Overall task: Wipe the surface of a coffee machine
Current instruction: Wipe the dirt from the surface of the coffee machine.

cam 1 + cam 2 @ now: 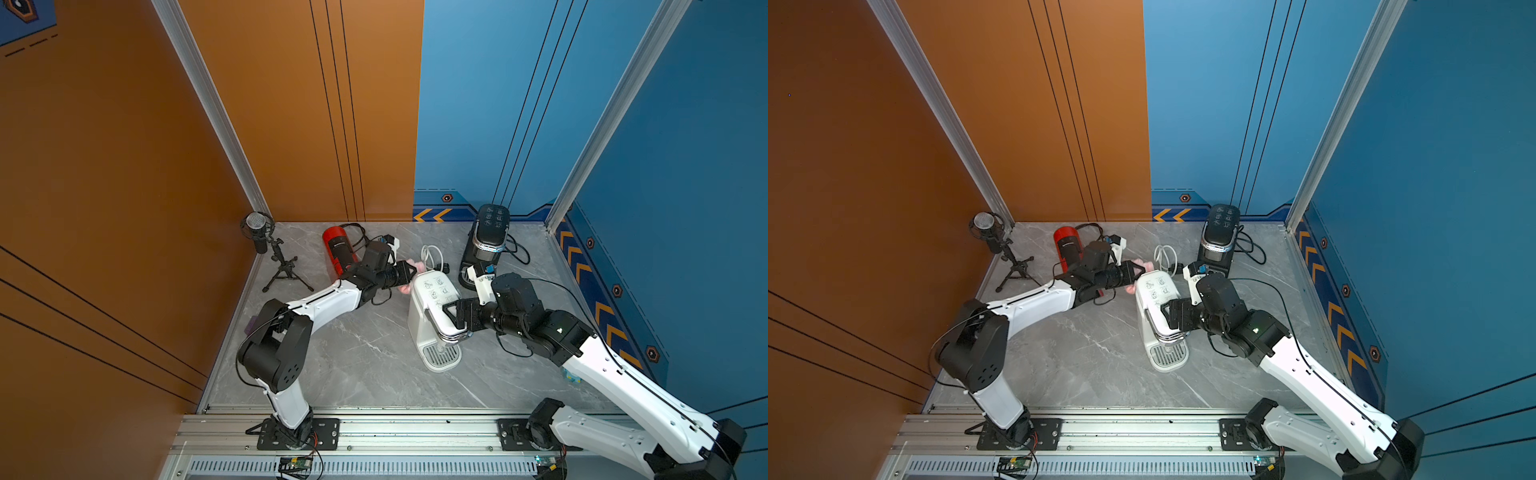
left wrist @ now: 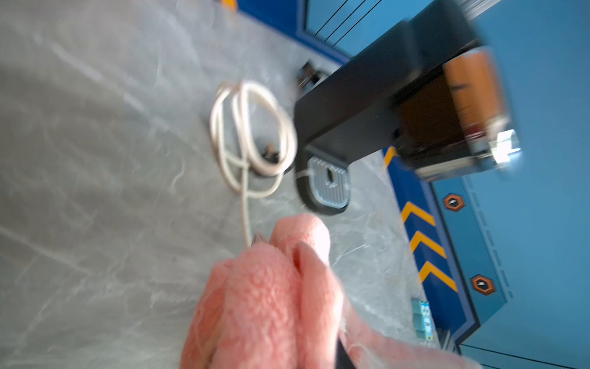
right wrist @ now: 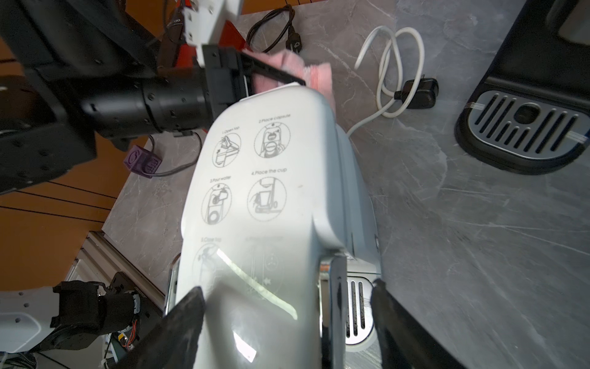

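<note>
Now the left tool (image 1: 410, 270), clamped on the cloth (image 2: 271, 287), sits at the far end of the white machine (image 1: 434, 299), which stands mid-surface (image 1: 365, 353). The machine's long top runs from there toward the right tool (image 1: 457, 318), whose jaws are wide apart astride its front. The wipe likely follows that line.

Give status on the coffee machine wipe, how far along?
Done: left pincer is shut on the pink cloth and has it at the rear top edge of the white coffee machine. In hand: right pincer stands open astride the machine's front, a gap showing beside one finger. Left: the printed top and sides; nothing shows them wiped.
</note>
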`<state>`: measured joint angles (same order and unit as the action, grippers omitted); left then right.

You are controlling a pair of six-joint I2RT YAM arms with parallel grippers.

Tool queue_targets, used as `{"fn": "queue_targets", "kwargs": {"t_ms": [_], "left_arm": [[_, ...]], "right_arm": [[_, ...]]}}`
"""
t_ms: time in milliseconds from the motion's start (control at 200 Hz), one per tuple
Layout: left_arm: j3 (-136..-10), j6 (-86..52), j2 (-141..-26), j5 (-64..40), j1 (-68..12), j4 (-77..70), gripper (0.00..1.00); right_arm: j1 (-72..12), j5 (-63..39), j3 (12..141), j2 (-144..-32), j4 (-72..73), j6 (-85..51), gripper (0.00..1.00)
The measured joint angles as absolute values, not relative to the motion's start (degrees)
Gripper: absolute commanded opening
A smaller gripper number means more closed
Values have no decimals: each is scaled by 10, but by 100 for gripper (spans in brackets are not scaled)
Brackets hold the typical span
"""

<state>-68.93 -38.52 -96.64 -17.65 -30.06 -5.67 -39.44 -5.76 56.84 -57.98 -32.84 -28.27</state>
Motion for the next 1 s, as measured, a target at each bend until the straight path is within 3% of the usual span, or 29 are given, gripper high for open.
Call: {"fn": "queue_targets", "kwargs": {"t_ms": [155,335,1001], "left_arm": [[-755,-362,-886,-176,-303,-28,0],[-746,-351,-864,-175,-320,-17,0],[-664,-348,-1078,-145,-312,-61,0]], "right_arm": [[-394,-58,568,-580,-328,-283,82],[-394,-58,568,-580,-328,-283,82],[-413,-49,564,-572,-326,-283,82]]}}
